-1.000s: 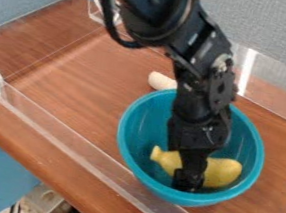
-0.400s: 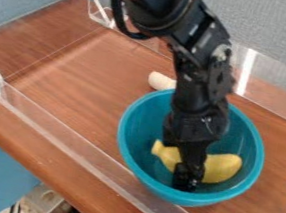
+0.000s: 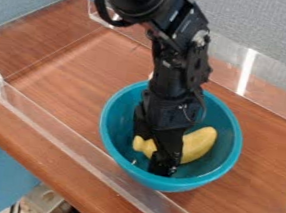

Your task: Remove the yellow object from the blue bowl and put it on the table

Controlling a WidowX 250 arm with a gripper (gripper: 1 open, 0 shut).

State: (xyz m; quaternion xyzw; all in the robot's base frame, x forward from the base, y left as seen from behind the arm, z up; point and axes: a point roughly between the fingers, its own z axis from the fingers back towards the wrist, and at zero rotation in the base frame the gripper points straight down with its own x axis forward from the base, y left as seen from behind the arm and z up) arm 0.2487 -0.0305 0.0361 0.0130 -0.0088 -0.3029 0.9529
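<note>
Camera view, single oblique angle from above. My claw (image 3: pixel 160 158) points straight down inside the blue bowl (image 3: pixel 118 135), its jaws spread wide and gripping nothing. One black finger reaches the bowl floor near the 6 o'clock side of the interior; the finger tips sit low against the teal bottom.

The yellow object (image 3: pixel 197 145) lies on the bowl floor, curved, with its longer visible part at the 3 o'clock side of my claw and a smaller yellow part showing at the 9 o'clock side (image 3: pixel 143 145). My claw body hides its middle section, so whether the fingers touch it cannot be determined. It is not lifted.

The blue bowl rests on the counter (image 3: pixel 72 63), toward the 5 o'clock part of the wooden surface, close to the clear acrylic wall (image 3: pixel 50 115) along the near edge. My black arm (image 3: pixel 153 9) descends from the 12 o'clock area of the picture down into the bowl.
</note>
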